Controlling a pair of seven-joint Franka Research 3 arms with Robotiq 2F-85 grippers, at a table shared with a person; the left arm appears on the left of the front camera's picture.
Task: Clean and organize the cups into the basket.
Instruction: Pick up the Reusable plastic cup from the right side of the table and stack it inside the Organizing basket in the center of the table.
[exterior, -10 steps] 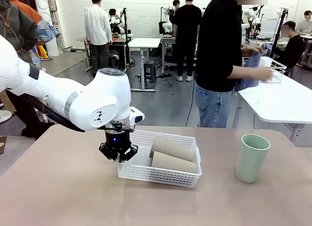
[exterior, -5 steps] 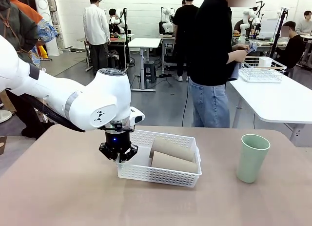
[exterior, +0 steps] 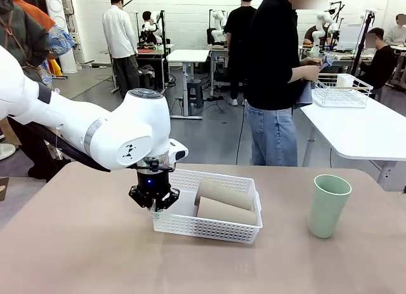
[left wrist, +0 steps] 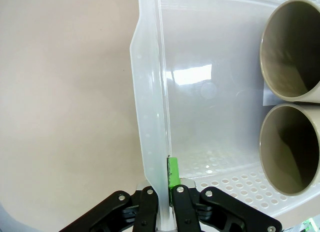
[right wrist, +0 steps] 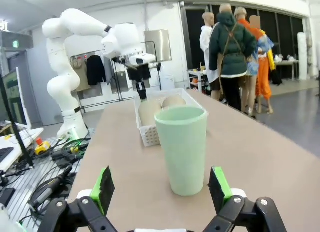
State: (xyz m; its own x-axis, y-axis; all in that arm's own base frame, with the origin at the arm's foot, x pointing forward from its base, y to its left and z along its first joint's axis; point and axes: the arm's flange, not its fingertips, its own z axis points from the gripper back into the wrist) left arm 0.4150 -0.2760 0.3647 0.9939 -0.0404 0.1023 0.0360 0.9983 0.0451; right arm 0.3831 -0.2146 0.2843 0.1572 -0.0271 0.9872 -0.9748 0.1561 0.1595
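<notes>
left gripper point(left wrist: 165, 183) clamped, right gripper point(right wrist: 162, 189) spread wide

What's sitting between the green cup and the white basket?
Nothing. In the front view, just bare table lies between the green cup and the basket, which stand apart.

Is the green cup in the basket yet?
No. The green cup stands upright on the table, right of the basket.

Bright even light; glare on basket point(left wrist: 200, 76) floor.
</notes>
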